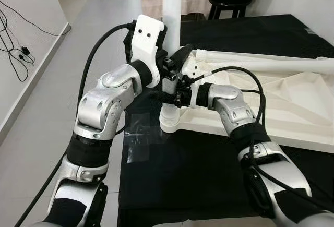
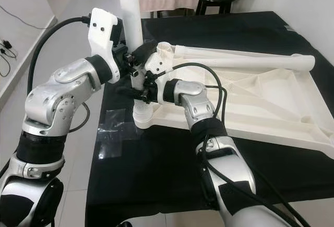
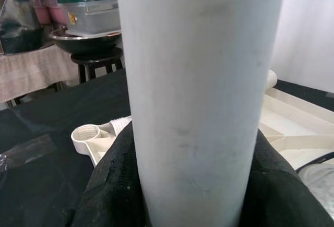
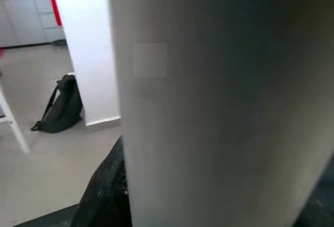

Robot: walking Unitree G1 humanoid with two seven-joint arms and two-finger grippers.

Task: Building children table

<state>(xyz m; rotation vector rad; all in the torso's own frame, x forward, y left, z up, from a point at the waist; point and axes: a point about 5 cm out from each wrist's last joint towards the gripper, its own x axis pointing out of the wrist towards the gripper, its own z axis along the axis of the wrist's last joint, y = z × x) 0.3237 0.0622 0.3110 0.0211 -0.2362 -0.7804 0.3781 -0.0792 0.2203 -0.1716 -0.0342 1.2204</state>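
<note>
Fingers of the left gripper point(image 1: 168, 69) and the right gripper point(image 1: 177, 97) are both pinched on the upright leg point(image 1: 171, 8), the right one lower down, nearer the corner socket point(image 1: 169, 120). That leg stands in the socket at the near corner of the inverted tabletop point(image 1: 292, 102), which lies on the black desk point(image 1: 198, 180). A second leg point(image 1: 261, 60) lies across the tabletop. Judged by appearance, the leg is a smooth, rigid, light plastic tube, white and cylindrical. Its surface looks slippery. Grip it low, close to the socket, for turning control.
</note>
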